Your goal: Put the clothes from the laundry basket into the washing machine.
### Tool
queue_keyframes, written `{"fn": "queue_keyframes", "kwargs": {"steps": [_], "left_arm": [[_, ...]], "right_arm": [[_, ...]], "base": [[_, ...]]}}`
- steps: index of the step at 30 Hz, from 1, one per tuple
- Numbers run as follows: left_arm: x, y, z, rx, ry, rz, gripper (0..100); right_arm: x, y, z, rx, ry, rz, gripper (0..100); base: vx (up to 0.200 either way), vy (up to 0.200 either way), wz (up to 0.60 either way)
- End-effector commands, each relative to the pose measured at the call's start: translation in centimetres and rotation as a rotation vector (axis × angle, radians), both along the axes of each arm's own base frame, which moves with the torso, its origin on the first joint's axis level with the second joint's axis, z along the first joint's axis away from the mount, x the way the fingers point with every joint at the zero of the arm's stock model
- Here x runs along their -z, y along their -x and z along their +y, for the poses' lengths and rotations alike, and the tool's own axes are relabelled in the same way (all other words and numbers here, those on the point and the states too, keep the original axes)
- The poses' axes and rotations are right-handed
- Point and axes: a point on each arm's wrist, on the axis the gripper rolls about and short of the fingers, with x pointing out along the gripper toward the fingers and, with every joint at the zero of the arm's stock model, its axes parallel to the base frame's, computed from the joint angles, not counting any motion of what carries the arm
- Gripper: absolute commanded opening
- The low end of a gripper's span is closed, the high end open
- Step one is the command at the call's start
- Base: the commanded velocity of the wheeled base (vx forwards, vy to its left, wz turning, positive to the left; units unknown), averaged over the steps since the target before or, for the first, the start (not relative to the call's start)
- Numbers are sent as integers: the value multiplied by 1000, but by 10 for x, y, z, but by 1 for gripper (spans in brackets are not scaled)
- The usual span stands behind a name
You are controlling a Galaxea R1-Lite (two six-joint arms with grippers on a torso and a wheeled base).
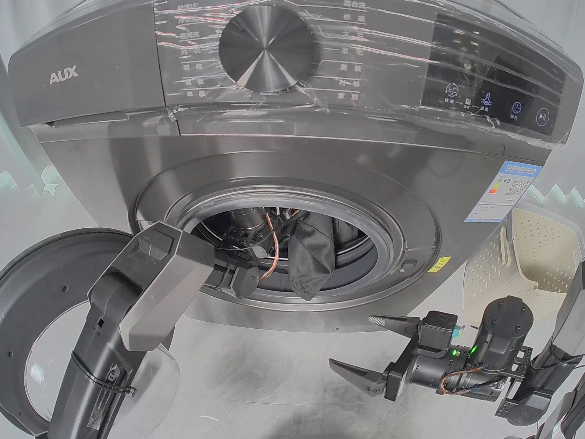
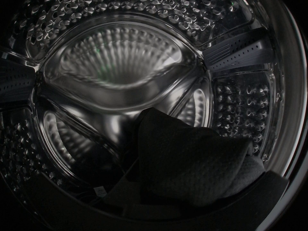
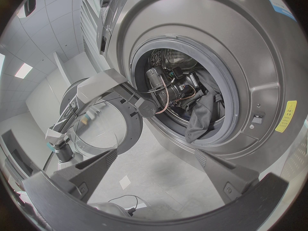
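Clothes [image 1: 311,257], seemingly black, hang crumpled over washing machine [image 1: 365,172] rim.

A garment [image 1: 311,257] drapes over the drum's lip in the washing machine [image 1: 341,172], beside the left arm [image 1: 152,288] reaching inside. The door [image 1: 36,312] hangs open at left, the laundry basket [image 1: 536,257] stands at right, and the right gripper [image 1: 350,342] hovers in front.

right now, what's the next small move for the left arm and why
Probably let go and ease the left arm a bit back toward the drum opening: the dark garment hangs over the door seal, partly outside the washing machine.
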Motion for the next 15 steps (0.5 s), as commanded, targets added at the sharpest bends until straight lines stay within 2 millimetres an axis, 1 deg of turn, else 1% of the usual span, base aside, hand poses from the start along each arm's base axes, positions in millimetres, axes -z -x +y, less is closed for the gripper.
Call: {"fn": "queue_keyframes", "kwargs": {"steps": [1,5,6,8,10,13,14,15], "left_arm": [[9,-7,0,-14,3,2,0],[9,-6,1,-14,0,6,0],[10,-5,0,-12,-3,12,100],[12,-3,-1,-12,-7,33,100],[13,5,0,-21,-31,81,100],[10,26,3,1,-96,180,100],[10,30,3,5,-106,194,100],[7,41,4,22,-132,230,100]], "right_arm": [[1,0,0,-1,5,5,100],[4,0,1,-1,10,11,100],[4,0,1,-1,11,12,100],[4,0,1,-1,10,11,100],[4,-1,0,0,10,11,100],[4,-1,0,1,10,8,100],[3,-1,0,3,9,7,100],[3,-2,0,4,9,7,100]], "base": [[0,0,0],[0,0,0],[0,0,0],[0,0,0],[0,0,0],[0,0,0],[0,0,0],[0,0,0]]}}
